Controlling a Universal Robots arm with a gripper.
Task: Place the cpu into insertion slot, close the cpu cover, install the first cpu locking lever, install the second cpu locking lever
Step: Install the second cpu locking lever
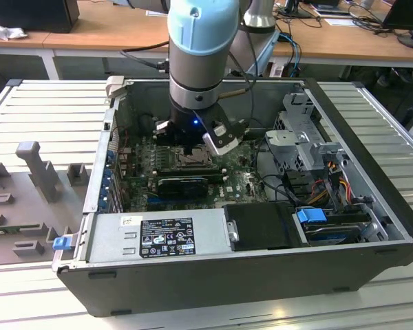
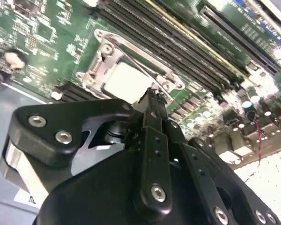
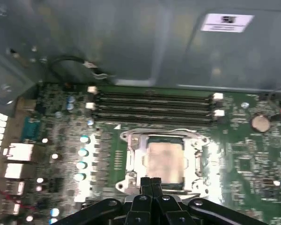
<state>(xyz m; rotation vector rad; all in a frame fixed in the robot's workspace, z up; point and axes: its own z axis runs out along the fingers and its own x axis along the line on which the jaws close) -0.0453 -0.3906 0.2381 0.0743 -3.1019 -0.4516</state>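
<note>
Closed hand (image 3: 151, 183) over covered cpu (image 3: 165, 161)

pincer (image 2: 152, 96) closed, tips by cpu cover (image 2: 99, 70); cpu (image 2: 126, 82) seated in insertion slot (image 2: 171, 80)

Grey arm (image 1: 196, 62) with pale blue joint cap, and a black, screw-studded tool (image 2: 152, 101).

Ribbed grey metal bench (image 1: 41, 110) carries everything. Open black computer case (image 1: 261, 275) lies on its side directly on it, about centre, reaching to the near edge. At the exterior view's left of the case, a grey moulded fixture tray (image 1: 27, 199) with upright posts rests on the bench, just beside the case wall. Bare ribbed surface shows at the exterior view's right, beside the case.
</note>
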